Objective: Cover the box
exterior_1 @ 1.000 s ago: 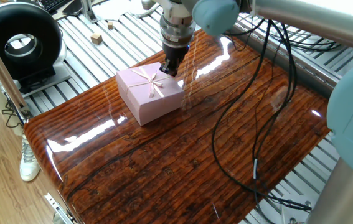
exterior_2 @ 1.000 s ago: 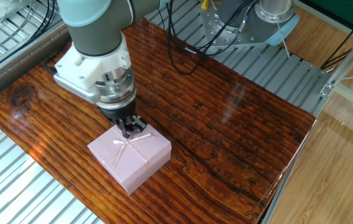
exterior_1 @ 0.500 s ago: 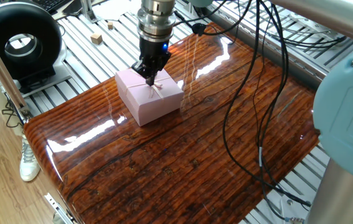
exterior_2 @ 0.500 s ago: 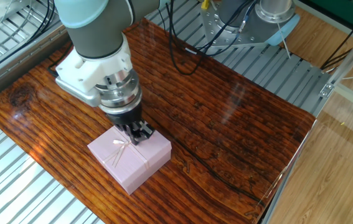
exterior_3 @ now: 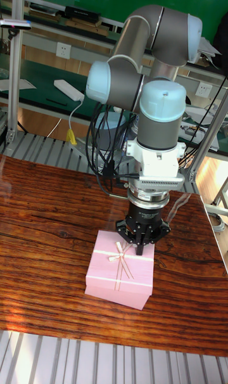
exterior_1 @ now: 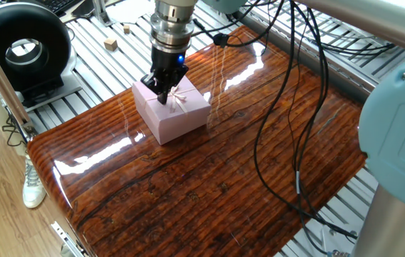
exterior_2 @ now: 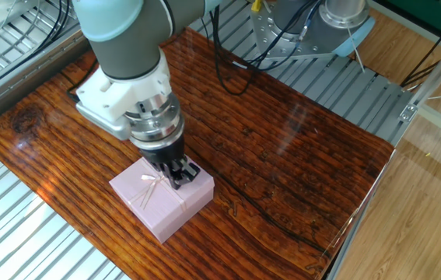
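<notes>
The pink lid (exterior_3: pixel 107 263) with its ribbon bow (exterior_3: pixel 120 257) sits on the box, of which only a low pale pink band (exterior_3: pixel 117 298) shows under the lid's rim. The closed pink package (exterior_1: pixel 177 118) stands on the glossy wooden table (exterior_1: pixel 209 178). My gripper (exterior_3: pixel 139 249) points straight down with its fingertips close together, resting on the lid's top beside the bow. It appears in the other views too, the gripper (exterior_1: pixel 163 96) over the lid's middle and the gripper (exterior_2: pixel 180 177) near the lid's right part (exterior_2: pixel 197 190). Nothing is held between the fingers.
A black ring-shaped device (exterior_1: pixel 20 46) stands off the table's left end, with small wooden blocks (exterior_1: pixel 111 44) to the right of it. Black cables (exterior_1: pixel 295 143) hang over the table's right half. Slatted metal rails (exterior_2: pixel 18 225) surround the tabletop.
My gripper has slid from the lid's far corner across its top toward the middle, staying shut and low. The pink package has not shifted.
</notes>
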### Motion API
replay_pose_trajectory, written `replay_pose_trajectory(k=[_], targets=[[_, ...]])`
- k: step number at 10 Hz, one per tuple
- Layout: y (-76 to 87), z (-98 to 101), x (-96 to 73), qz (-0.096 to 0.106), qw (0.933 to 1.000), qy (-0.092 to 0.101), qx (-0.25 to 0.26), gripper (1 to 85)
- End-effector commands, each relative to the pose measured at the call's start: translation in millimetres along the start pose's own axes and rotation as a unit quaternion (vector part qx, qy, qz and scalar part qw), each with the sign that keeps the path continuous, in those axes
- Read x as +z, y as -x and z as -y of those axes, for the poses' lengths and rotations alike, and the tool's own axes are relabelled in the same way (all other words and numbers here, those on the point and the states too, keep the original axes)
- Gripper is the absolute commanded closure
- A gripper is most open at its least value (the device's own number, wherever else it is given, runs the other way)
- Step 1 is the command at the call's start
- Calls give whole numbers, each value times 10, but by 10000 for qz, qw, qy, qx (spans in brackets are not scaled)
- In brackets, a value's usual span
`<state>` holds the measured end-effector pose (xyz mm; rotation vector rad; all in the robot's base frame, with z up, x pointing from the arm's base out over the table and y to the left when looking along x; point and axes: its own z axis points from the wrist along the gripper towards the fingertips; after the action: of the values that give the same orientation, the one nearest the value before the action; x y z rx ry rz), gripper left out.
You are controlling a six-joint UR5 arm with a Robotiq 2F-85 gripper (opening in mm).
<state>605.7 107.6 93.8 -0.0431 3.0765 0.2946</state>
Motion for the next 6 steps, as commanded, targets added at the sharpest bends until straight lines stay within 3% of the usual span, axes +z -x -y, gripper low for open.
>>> replay_pose_trajectory(k=[1,6], targets=[[37,-113,21,45,9999,96,108,847],[22,-90,0,28,9999,58,98,847]])
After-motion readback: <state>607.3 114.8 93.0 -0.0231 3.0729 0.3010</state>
